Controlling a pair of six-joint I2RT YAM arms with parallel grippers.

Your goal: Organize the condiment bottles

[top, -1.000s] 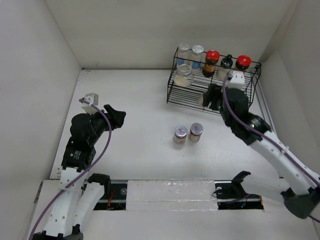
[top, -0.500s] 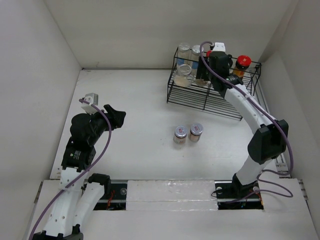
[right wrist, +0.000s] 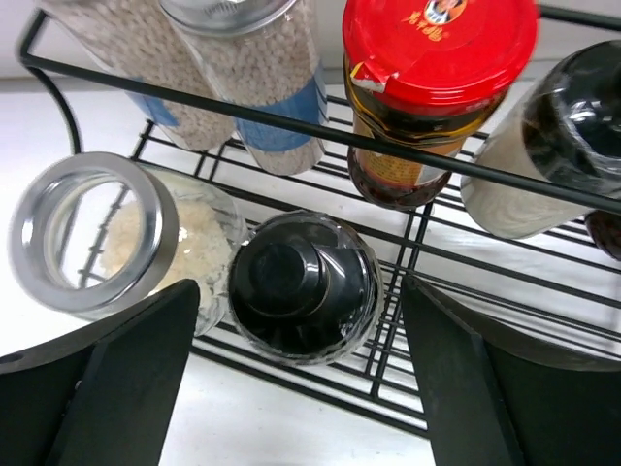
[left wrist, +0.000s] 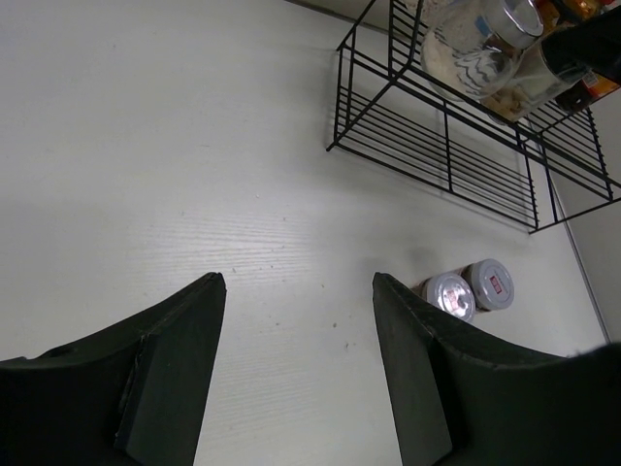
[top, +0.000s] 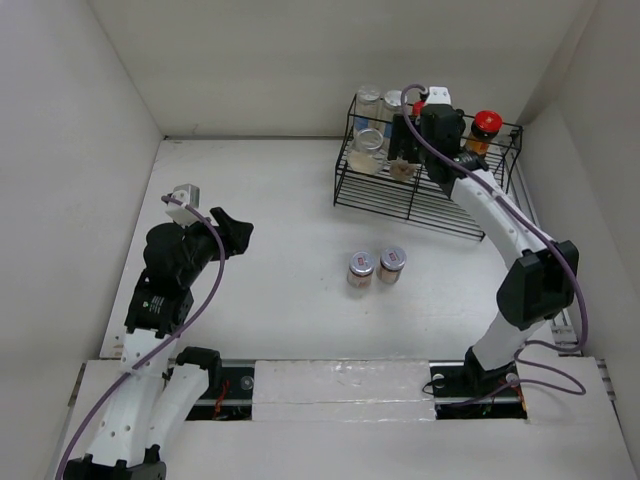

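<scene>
My right gripper (top: 404, 160) (right wrist: 299, 289) is open over the upper shelf of the black wire rack (top: 440, 205) (right wrist: 466, 170). A black-capped bottle (right wrist: 301, 286) stands on that shelf between its fingers, clear of both. A silver-lidded jar (right wrist: 92, 233) (top: 370, 140) stands beside it. Also on the upper shelf are two clear jars (right wrist: 272, 87), a red-lidded brown jar (right wrist: 437, 58) and a black-capped bottle (right wrist: 572, 126). Two silver-lidded jars (top: 360, 268) (top: 392, 263) stand on the table, also in the left wrist view (left wrist: 448, 294). My left gripper (top: 235, 230) (left wrist: 296, 282) is open and empty, far left of them.
White walls close in the table at the back and on both sides. The rack (left wrist: 446, 146) stands in the back right corner. A second red-lidded jar (top: 487, 122) is at its right end. The right arm (top: 500, 220) reaches over the rack's right side.
My right arm swung from in front of the rack to over its upper shelf, where the black-capped bottle now stands between open fingers. The left arm barely moved.
</scene>
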